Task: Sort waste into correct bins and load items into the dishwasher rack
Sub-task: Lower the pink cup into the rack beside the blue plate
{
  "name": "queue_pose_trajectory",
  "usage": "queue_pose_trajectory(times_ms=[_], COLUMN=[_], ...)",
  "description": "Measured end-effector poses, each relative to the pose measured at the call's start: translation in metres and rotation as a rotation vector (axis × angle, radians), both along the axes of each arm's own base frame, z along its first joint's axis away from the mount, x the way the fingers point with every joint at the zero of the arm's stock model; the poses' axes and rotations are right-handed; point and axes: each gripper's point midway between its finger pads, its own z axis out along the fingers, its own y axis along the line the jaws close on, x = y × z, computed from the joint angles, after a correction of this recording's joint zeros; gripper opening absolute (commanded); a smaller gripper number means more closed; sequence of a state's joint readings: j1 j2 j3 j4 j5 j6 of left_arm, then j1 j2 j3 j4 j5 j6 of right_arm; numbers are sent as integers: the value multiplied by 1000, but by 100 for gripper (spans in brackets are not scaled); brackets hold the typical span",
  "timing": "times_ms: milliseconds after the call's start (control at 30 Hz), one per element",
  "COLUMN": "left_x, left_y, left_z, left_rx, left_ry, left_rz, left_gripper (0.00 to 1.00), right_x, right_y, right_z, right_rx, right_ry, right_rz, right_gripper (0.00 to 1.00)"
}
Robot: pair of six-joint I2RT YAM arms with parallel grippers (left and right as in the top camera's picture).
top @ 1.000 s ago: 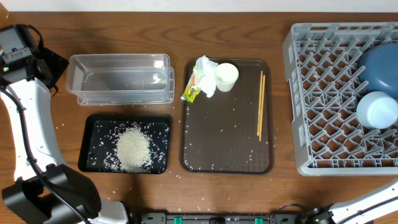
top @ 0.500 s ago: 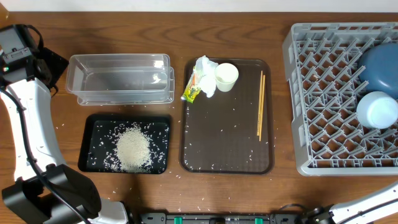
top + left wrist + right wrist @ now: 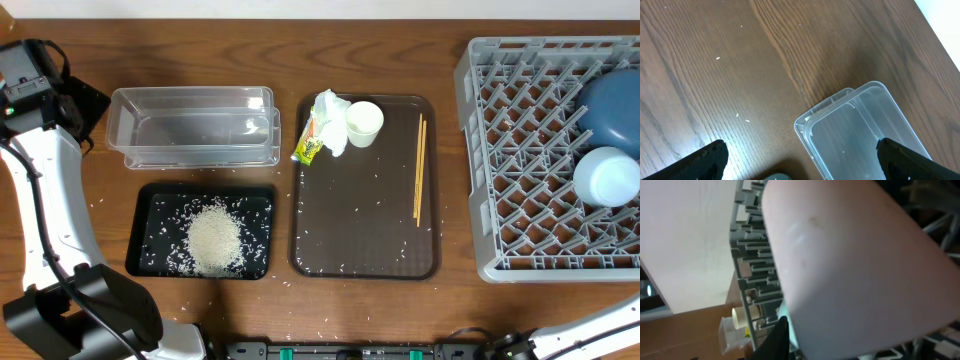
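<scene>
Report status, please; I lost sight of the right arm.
Left gripper open, empty, near clear tub corner. Right gripper shut on pink cup, beside rack. Tissue, wrapper, white cup on brown tray. No obstruction visible.

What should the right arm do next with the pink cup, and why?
Probably carry the pink cup over the dishwasher rack and lower it into a free cell. It fills the right wrist view, apparently held beside the rack, and the deep-blue plate and light-blue bowl already sit at the rack's right side, leaving open lattice to their left.
</scene>
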State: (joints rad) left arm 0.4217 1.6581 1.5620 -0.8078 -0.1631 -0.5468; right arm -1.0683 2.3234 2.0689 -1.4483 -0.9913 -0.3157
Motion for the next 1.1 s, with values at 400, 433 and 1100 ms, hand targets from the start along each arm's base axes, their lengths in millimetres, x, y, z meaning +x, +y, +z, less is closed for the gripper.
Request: queue_pose_trajectory(times_ms=[400, 433, 1100], left_x=[0, 0, 0], left_y=[0, 0, 0], left_z=[0, 0, 0], left_rx=[0, 0, 0], left_ry=[0, 0, 0], left_rz=[0, 0, 0], left_gripper=[98, 98, 98], right_x=[-7, -7, 10], right_y=[12, 12, 12], right_z=[1, 1, 104], right_rx=[64, 64, -422], right_ry=[54, 56, 102], right_rz=[-1, -1, -103], right_gripper=[19, 19, 12])
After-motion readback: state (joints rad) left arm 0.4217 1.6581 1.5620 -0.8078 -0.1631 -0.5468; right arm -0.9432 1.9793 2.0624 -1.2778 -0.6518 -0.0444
